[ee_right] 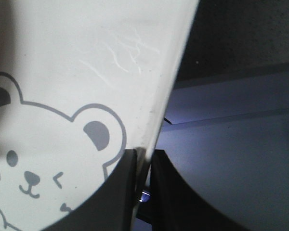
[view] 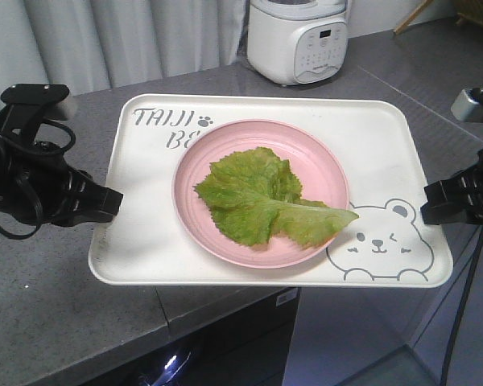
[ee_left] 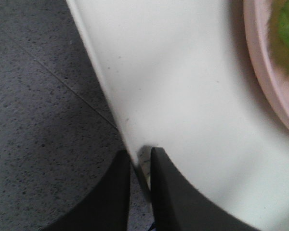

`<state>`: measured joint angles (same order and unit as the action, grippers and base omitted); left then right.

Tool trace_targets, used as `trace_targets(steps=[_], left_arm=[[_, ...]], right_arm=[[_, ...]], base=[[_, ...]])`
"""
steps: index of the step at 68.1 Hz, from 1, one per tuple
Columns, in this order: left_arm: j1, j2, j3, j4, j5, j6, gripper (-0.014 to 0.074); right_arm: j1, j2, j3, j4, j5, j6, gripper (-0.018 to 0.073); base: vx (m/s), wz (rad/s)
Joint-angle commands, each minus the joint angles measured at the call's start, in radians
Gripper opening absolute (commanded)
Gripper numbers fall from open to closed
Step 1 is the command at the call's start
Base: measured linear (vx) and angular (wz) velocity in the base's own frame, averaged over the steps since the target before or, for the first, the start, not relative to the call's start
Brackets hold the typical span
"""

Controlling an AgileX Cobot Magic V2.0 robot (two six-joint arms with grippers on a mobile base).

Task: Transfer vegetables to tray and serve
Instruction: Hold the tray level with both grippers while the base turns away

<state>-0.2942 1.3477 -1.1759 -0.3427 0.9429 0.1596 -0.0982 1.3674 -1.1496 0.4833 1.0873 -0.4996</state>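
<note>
Now left gripper (view: 115,202) and right gripper (view: 426,203) pinch tray (view: 145,241) at opposite short rims; tray likely stiff, pink plate (view: 326,157) may slide, lettuce leaf (view: 258,201) loose.

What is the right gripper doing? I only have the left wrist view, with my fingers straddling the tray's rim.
Observer: The right gripper is shut on the tray at its opposite rim, beside the bear face.
Operator: How does the food sit?
Observer: The lettuce leaf lies on the pink plate, and its pale-ribbed tip overhangs the plate's rim towards the bear.
Operator: Anything beyond the tray?
Observer: A white kitchen appliance stands on the counter past the far edge.
</note>
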Motion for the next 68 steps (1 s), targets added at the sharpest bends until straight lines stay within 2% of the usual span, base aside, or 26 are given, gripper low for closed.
trace_targets(steps=[1, 68], left_arm=[[-0.012, -0.033, -0.033, -0.067, -0.053, 0.029, -0.0006], [-0.012, -0.033, -0.033, -0.067, -0.053, 0.029, -0.0006]], right_arm=[[0.007, -0.035, -0.027, 0.080, 0.010, -0.053, -0.0004], [0.007, -0.035, -0.027, 0.080, 0.010, -0.053, -0.0004]], base=[[-0.06, -0.27], [-0.06, -0.28]])
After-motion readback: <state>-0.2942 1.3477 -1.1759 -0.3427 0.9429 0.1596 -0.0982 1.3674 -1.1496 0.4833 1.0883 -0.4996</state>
